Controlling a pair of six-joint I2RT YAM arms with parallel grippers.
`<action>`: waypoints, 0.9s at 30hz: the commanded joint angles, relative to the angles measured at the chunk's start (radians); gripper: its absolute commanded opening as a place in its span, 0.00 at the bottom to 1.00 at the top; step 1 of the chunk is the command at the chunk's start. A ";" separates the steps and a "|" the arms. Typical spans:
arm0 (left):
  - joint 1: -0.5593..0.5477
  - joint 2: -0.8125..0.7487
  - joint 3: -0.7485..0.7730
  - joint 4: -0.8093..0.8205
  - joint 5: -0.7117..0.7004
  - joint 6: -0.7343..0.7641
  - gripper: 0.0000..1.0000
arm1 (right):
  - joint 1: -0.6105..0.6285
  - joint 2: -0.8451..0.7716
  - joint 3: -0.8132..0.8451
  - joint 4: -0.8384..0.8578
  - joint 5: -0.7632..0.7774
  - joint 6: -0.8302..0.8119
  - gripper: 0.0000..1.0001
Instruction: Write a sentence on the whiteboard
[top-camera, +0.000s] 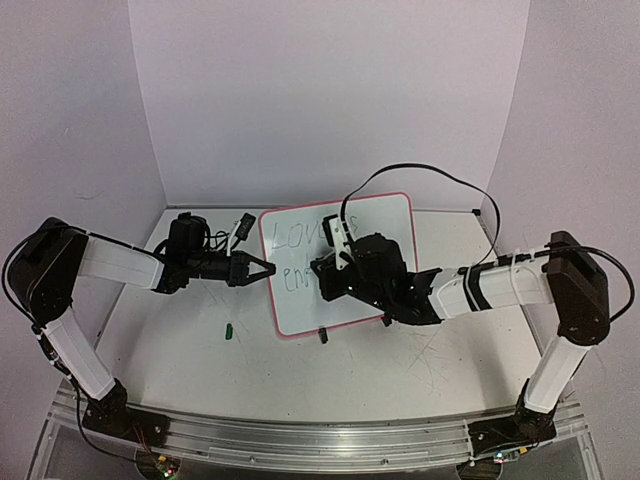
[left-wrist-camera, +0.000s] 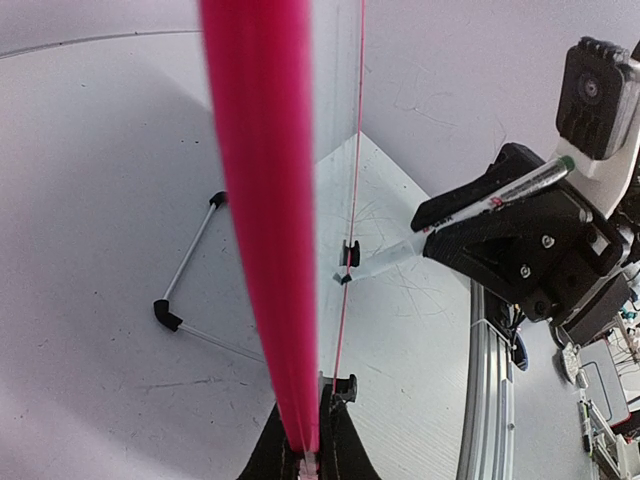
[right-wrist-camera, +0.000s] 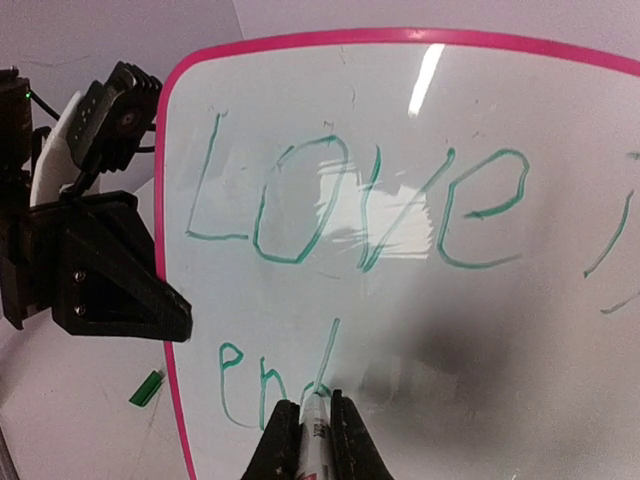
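From above, the whiteboard (top-camera: 385, 215) stands mid-table, with the left gripper (top-camera: 262, 270) at its left edge and the right gripper (top-camera: 322, 272) before its face. In the left wrist view, the left jaws are clamped on the pink frame (left-wrist-camera: 260, 200). In the right wrist view, the right jaws clench a marker (right-wrist-camera: 312, 425), tip at the board; the sentence (right-wrist-camera: 350, 200) shows "Love", strokes further right, and "end" just begun below, so most of the second line seems left to write.

Whiteboard (top-camera: 385, 218) on table (top-camera: 400, 365); left claw (top-camera: 268, 268) on its left edge; right claw (right-wrist-camera: 306, 435) with marker (left-wrist-camera: 510, 192) before it; cap (top-camera: 229, 330) front-left.
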 joint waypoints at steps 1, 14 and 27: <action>0.000 0.003 0.034 -0.009 -0.072 0.055 0.00 | -0.008 -0.016 -0.038 -0.029 0.035 0.019 0.00; 0.000 0.014 0.036 -0.010 -0.072 0.054 0.00 | -0.009 -0.101 -0.071 -0.070 0.088 -0.025 0.00; 0.000 0.015 0.043 -0.012 -0.075 0.057 0.00 | -0.011 -0.196 -0.096 0.043 -0.095 -0.055 0.00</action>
